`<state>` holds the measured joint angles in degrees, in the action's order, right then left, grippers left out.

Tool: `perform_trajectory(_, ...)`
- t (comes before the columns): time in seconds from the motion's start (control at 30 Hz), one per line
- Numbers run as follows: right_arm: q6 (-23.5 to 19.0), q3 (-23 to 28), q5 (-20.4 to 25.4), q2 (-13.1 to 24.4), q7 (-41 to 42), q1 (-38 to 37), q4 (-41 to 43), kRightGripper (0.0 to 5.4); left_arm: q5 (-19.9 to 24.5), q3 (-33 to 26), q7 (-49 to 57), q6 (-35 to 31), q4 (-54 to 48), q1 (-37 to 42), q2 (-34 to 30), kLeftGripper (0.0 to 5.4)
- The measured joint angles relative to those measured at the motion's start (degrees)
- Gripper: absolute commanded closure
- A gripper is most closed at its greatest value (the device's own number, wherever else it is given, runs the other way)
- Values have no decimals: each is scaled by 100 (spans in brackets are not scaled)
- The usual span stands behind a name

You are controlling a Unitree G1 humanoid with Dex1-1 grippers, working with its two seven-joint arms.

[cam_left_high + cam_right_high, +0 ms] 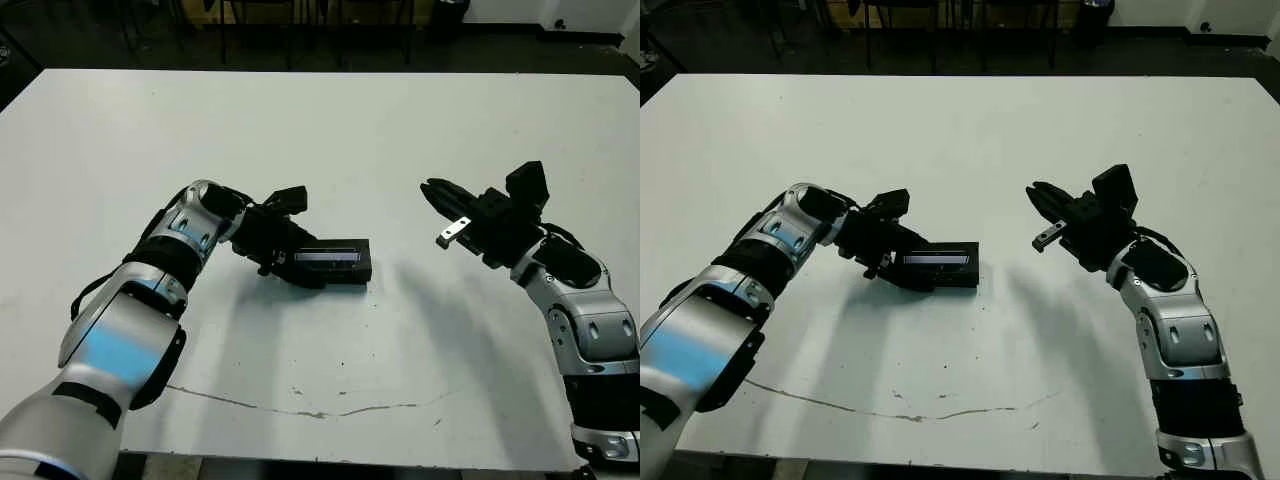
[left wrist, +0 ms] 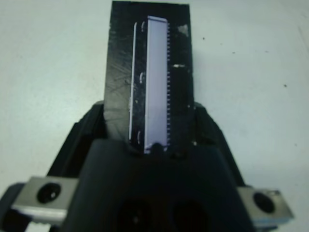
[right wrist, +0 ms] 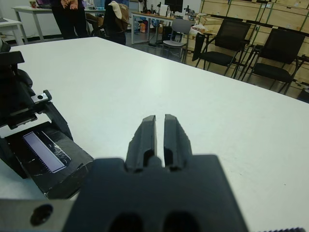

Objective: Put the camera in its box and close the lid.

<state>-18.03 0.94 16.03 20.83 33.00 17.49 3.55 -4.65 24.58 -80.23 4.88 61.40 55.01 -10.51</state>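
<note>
- on the white table [image 1: 330,130], roughly mid-surface, sat the lid [image 1: 335,262], lying flat w/ its glossy greyish window panel facing up; it covered the box, which couldn't be seen under it.
- camera wasn't visible anywhere, so can't tell where it was.
- left gripper [image 1: 285,262] was at the lid's end nearest the left arm, fingers [image 2: 79,140] spread to either side of that end and clamped against it.
- left wrist view: lid [image 2: 149,72] ran straight out from btwn the fingers, panel pale, scuffs on the black frame.
- right gripper [image 1: 432,192] hung above the table, well apart from the lid, on the far side from the left gripper; fingers [image 3: 145,133] pressed nearly together w/ only a thin slit btwn them, nothing held.
- right wrist view: lid [image 3: 48,154] lay off to one side w/ the left gripper [image 3: 19,121] on it.
- beyond the table from the lid: black chairs [image 3: 227,48], a person [image 3: 70,17] standing.
</note>
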Motion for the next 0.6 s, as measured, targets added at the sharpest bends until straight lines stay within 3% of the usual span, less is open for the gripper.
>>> perform_trajectory(0.2, -1, 0, 2, 0, 0, 0, 18, 540, -79, 62, -46, -188, -181, 14, -27, 264)
perform_trajectory(0.6, -54, -5, 27, 1, -1, -1, 88, 540, 33, -111, 148, 477, -302, -354, -93, 49)
